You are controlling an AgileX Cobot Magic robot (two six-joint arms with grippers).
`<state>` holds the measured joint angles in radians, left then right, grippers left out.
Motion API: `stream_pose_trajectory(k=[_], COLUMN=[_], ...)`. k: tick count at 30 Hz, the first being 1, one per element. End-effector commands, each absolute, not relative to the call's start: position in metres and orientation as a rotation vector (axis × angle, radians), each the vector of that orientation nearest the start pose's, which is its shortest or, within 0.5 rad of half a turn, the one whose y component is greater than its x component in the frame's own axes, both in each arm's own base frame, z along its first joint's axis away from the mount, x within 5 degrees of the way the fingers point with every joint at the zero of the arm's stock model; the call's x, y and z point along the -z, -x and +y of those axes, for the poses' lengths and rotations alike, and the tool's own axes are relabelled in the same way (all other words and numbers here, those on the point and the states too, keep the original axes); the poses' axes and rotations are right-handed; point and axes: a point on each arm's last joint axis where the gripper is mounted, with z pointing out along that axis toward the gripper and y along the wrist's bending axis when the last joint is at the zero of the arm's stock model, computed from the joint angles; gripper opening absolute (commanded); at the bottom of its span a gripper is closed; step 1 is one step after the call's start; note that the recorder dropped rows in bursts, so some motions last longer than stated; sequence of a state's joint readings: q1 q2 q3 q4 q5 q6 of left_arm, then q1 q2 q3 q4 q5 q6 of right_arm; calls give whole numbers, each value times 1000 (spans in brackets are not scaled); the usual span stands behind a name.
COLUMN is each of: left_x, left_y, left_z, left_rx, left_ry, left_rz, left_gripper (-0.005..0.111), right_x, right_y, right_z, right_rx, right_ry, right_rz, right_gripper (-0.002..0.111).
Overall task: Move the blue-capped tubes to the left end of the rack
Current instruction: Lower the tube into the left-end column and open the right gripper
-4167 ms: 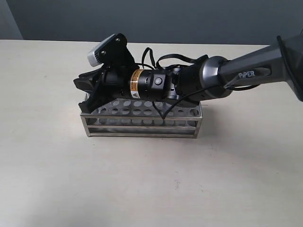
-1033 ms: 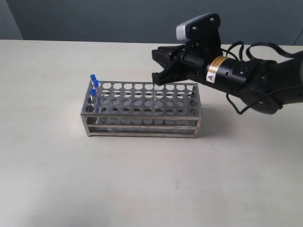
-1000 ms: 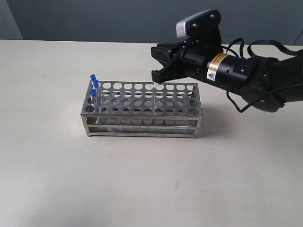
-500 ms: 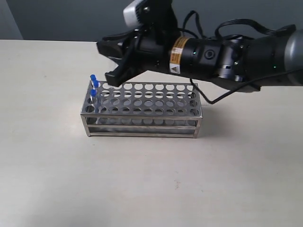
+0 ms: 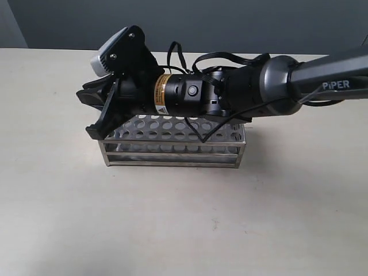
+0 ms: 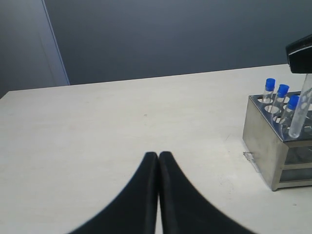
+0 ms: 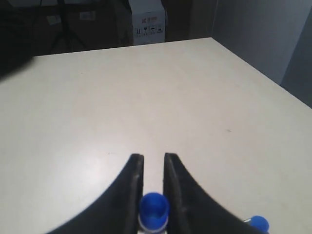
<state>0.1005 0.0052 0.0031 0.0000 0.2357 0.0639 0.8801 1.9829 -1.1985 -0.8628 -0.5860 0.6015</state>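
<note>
The steel rack (image 5: 172, 145) stands mid-table. My right gripper (image 5: 95, 115) reaches across and hangs over its left end, covering the tubes there in the exterior view. In the right wrist view this gripper (image 7: 152, 157) is shut on a blue-capped tube (image 7: 154, 206), with another blue cap (image 7: 258, 223) beside it. The left wrist view shows three blue-capped tubes (image 6: 282, 92) standing in the end holes of the rack (image 6: 270, 146). The held tube (image 6: 300, 109) hangs tilted beside them, its tip at the top plate. My left gripper (image 6: 158, 155) is shut and empty, away from the rack.
The right arm's dark body (image 5: 241, 95) stretches above the rack's back rows, from the right. Bare beige table (image 5: 172, 218) surrounds the rack. A dark wall (image 5: 230, 23) rises behind the table's far edge.
My right gripper has swung from the rack's right part to its left end and dropped lower with the tube. It now hides the three standing tubes in the exterior view.
</note>
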Motion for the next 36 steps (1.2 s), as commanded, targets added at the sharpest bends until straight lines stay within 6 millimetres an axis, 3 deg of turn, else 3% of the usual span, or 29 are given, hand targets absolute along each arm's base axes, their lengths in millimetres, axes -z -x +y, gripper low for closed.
stream_pose_trajectory(k=[1,13,20,28,32,36], left_x=[-192,-192,-192,-192,-192,-192], left_y=[-55,-55,-55,-55,-55,-55], left_z=[5,5,5,5,5,5], left_rx=[-113,-113,-113,-113,-113,-113], left_ry=[33,33,33,33,33,33], left_rz=[1716,1716,1716,1716,1716,1716], left_gripper=[1,1,1,1,1,1], right_x=[-190,-187,-177,-168,-185,-225], right_y=[-250,-252,-252,-250,-248,-253], right_z=[359,357,360,363,362,350], right_rx=[-846,-790,-817,-880,-906,-831], right_ry=[1246,1264,1273,1272,1247,1146], right_rz=[1520,1539,1541,1526,1474,1493], right_gripper=[0,1,21,23,23,21])
